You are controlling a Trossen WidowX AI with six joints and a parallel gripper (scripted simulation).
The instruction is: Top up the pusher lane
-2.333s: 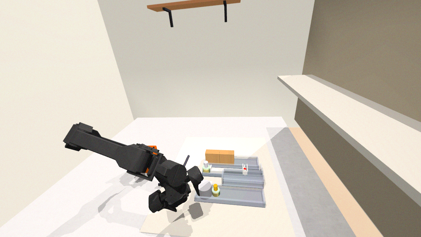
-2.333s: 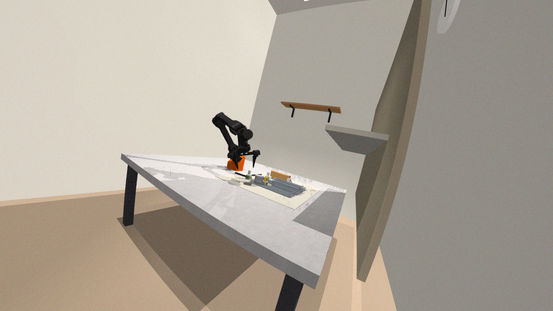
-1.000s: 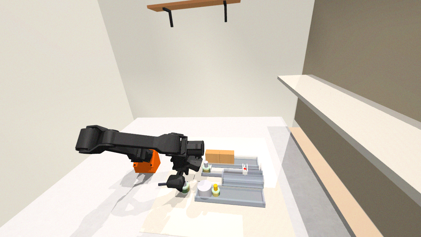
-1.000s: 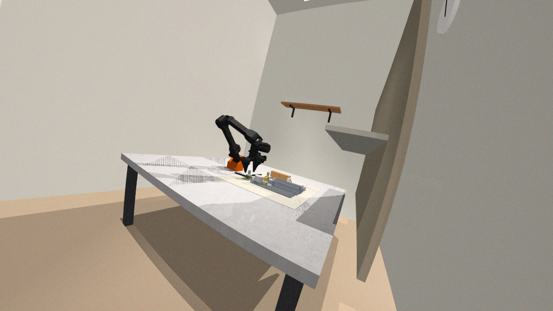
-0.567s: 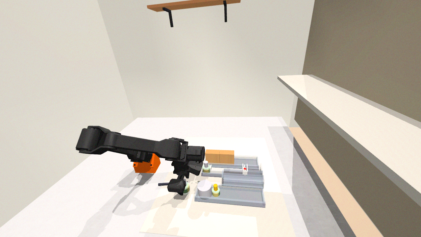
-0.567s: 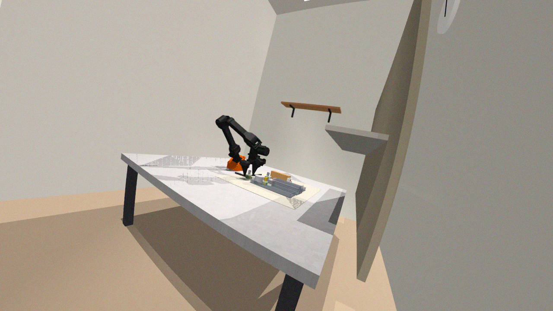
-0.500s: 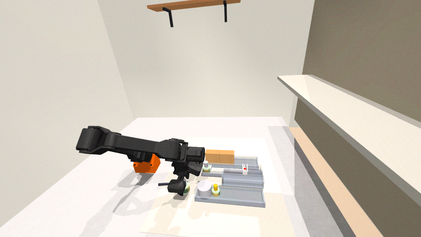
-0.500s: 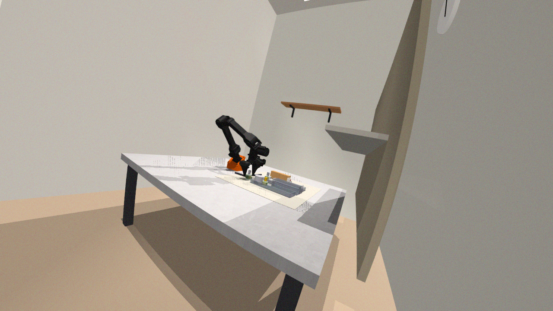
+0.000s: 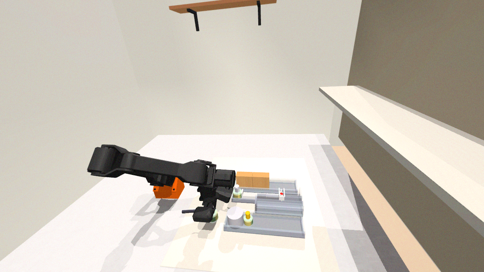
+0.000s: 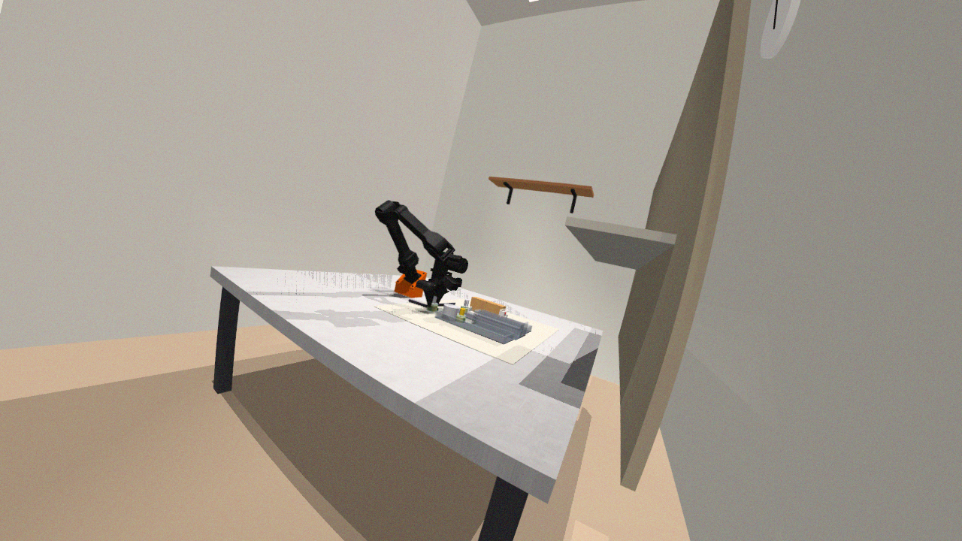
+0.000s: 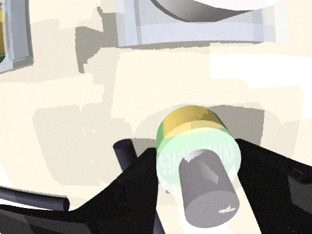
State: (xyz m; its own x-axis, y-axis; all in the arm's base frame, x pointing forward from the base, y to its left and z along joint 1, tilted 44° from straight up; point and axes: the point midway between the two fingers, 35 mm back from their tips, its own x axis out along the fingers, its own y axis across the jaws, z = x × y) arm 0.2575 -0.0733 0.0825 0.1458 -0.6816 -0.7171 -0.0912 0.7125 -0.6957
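The loose jar [image 9: 213, 216] [image 11: 195, 140] has a pale green top, a grey knob and an amber and dark green body. It stands upright on the mat, in front of the trays. My gripper [image 11: 195, 151] is shut on it, one black finger against each side; in the top view the near finger hides part of it. The matching jar [image 9: 237, 194] with a grey knob stands at the front end of the sprung lane [image 9: 248, 200]. A white slider with a red mark [image 9: 281, 194] sits farther back along that lane. The pusher plate is too small to make out clearly.
A wider tray [image 9: 264, 232] holds a pale grey cylinder [image 9: 235, 217] and a yellow-knobbed jar [image 9: 248, 220]. Two orange blocks [image 9: 244, 180] [image 9: 261, 180] stand in the far lane. A dark rod [image 9: 187, 211] [image 11: 39, 198] lies beside the gripper; another dark rod [image 11: 124, 151] is close to the left finger.
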